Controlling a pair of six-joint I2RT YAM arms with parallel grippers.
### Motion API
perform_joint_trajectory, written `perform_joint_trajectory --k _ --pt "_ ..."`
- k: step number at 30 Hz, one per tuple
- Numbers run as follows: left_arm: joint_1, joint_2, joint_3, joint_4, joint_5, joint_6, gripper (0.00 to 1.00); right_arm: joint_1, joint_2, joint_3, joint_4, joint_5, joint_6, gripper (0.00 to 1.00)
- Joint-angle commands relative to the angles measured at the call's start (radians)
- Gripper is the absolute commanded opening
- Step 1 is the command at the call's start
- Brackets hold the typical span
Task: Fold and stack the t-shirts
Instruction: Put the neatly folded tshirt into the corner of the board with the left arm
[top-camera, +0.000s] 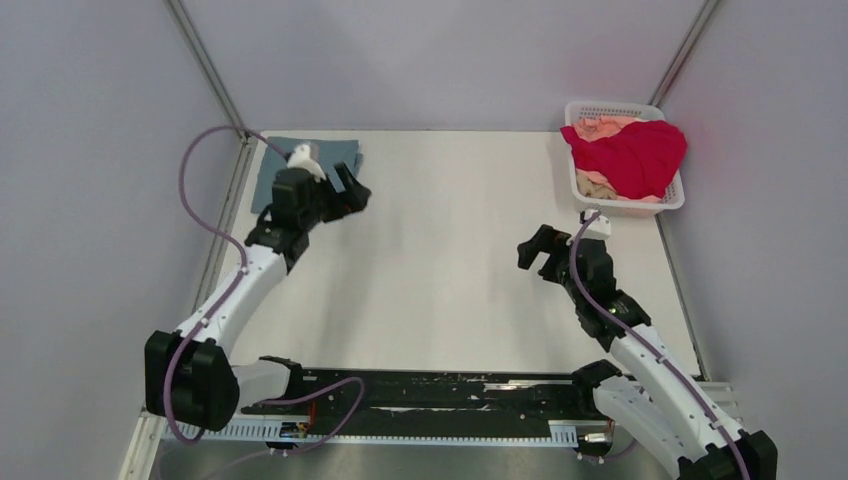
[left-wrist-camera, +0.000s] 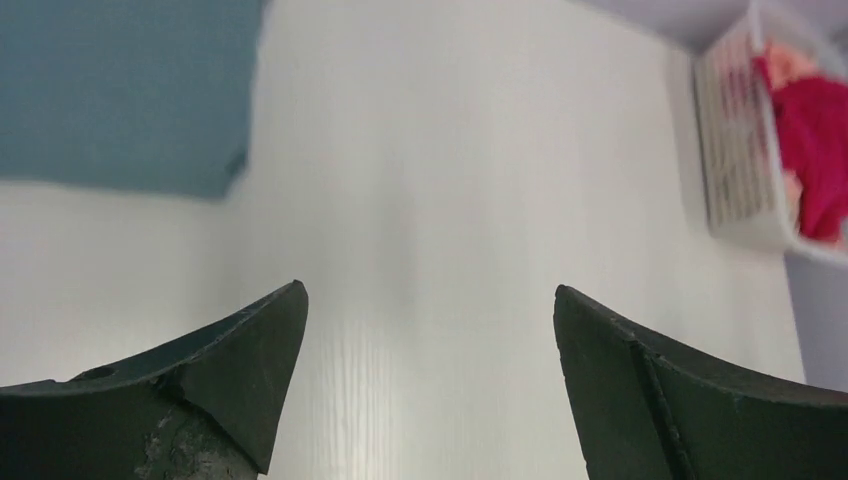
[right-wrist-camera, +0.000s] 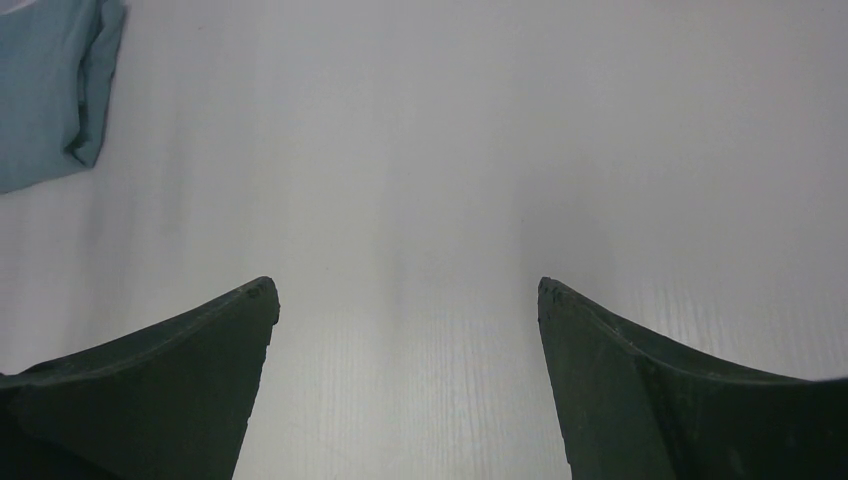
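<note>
Trouble is expected mostly at the lattice basket (top-camera: 628, 207) in the far right corner, where the crimson t-shirt (top-camera: 635, 155) is heaped over the peach t-shirt (top-camera: 600, 128) and spills toward the right rim. Two shirts could be caught in one pinch and dragged out together. The light basket could also be tipped or pulled across the desk (top-camera: 450, 260) if cloth is snagged on its wall.

The right tool (top-camera: 535, 250) is seen spread wide with nothing held, hovering over bare desk to the near left of the basket. A grab taken too deep into the heap is judged the likeliest fault.

Over at the far left corner, the teal t-shirt (top-camera: 335, 152) is laid folded and flat. The left tool (top-camera: 350, 190), likewise spread and empty, is moving fast well above its near right corner. A careless sweep there could ruffle the fold or shove the shirt toward the wall.

One shirt is reckoned done; at least three are not yet begun.
</note>
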Motion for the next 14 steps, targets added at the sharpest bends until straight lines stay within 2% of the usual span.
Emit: perform_joint_trajectory --k 1,7,14 --pt "-0.17 -0.107 -0.317 0.129 -0.146 -0.062 1.0 -0.005 -0.105 -0.051 0.014 0.024 0.021 1.0" --pt "-0.299 -0.324 -0.531 0.176 -0.142 -0.054 1.0 -0.005 -0.207 -0.109 0.024 0.046 0.033 1.0" --pt "-0.305 -0.58 -0.632 0.107 -0.258 -0.029 1.0 -0.005 -0.272 -0.137 0.024 0.1 0.046 1.0"
